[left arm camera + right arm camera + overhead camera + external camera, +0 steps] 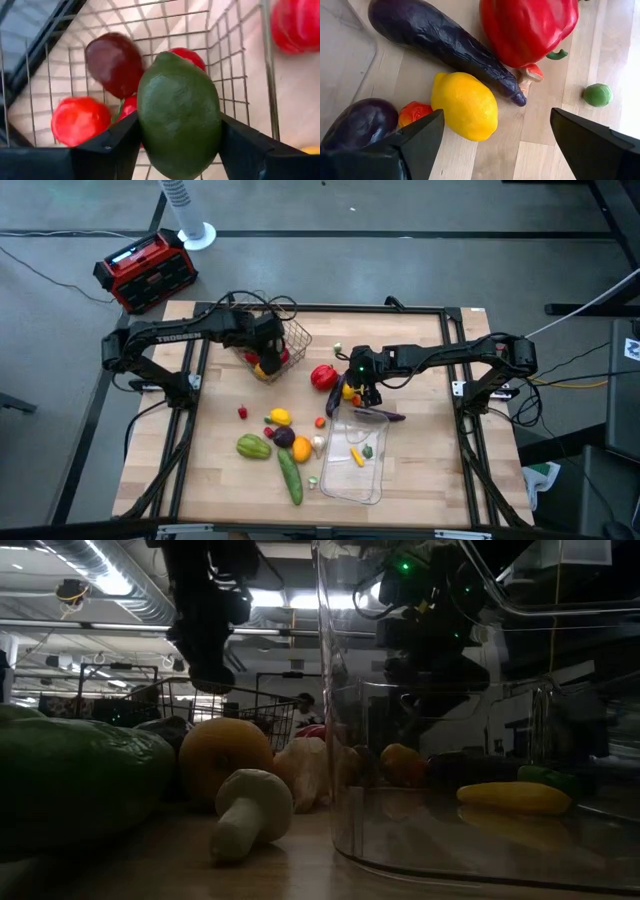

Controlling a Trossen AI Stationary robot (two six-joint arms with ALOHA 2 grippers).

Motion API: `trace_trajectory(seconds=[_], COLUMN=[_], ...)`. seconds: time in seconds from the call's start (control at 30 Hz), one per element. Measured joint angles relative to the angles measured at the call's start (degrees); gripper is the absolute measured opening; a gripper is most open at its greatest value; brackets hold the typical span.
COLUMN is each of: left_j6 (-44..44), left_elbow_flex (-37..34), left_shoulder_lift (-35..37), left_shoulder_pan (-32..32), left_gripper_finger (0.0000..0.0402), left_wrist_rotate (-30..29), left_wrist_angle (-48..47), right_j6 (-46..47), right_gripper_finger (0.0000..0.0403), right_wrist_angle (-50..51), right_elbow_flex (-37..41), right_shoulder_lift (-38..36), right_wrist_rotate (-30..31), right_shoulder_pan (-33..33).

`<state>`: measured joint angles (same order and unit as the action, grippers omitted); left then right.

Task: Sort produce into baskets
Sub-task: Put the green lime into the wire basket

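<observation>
The left pincer is clamped on a green lime, one finger pressed to each side of it, and hangs over the wire basket. Just past the lime, inside the basket, lie a dark red fruit, a bright red fruit and two more red ones partly hidden behind the lime. Beyond the basket wall a red pepper rests on the table.

The right pincer stands with its fingers wide apart, holding nothing, low over the table beside the clear tray. Between its fingers lies a yellow lemon. By one finger sit the round end of an eggplant and a small orange-red fruit. Past the lemon a long eggplant lies slantwise, its tip near a mushroom and the pepper. A small green ball sits off to the other finger's side.

Farther out, a cucumber and a green squash lie on the table.
</observation>
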<state>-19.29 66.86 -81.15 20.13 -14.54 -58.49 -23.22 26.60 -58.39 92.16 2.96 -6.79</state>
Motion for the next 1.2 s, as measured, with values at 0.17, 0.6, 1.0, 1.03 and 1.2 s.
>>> trace_trajectory(seconds=[0.17, 0.6, 1.0, 1.03, 1.2], left_j6=[-3.47, -0.63, -0.50, -0.42, -0.17], left_elbow_flex=[0.01, 0.01, 0.01, 0.01, 0.01], left_shoulder_lift=[0.06, 0.07, 0.09, 0.09, 0.10], left_shoulder_pan=[2.68, 5.49, 5.47, 5.47, 5.87], left_gripper_finger=[0.0224, 0.0224, 0.0225, 0.0228, 0.0280], left_wrist_rotate=[0.13, 10.95, 13.83, 13.83, 12.22], left_wrist_angle=[-0.07, 4.03, 3.38, 3.40, 2.80], right_j6=[0.00, 0.00, 0.00, 0.00, -0.02], right_gripper_finger=[0.0360, 0.0360, 0.0360, 0.0360, 0.0360], right_wrist_angle=[-0.01, -0.01, -0.01, -0.01, 0.01], right_elbow_flex=[0.00, 0.00, 0.00, 0.00, 0.00], right_shoulder_lift=[0.00, 0.00, 0.00, 0.00, 0.00], right_wrist_rotate=[0.00, 0.00, 0.00, 0.00, 0.00], right_shoulder_pan=[0.00, 0.00, 0.00, 0.00, 0.00])
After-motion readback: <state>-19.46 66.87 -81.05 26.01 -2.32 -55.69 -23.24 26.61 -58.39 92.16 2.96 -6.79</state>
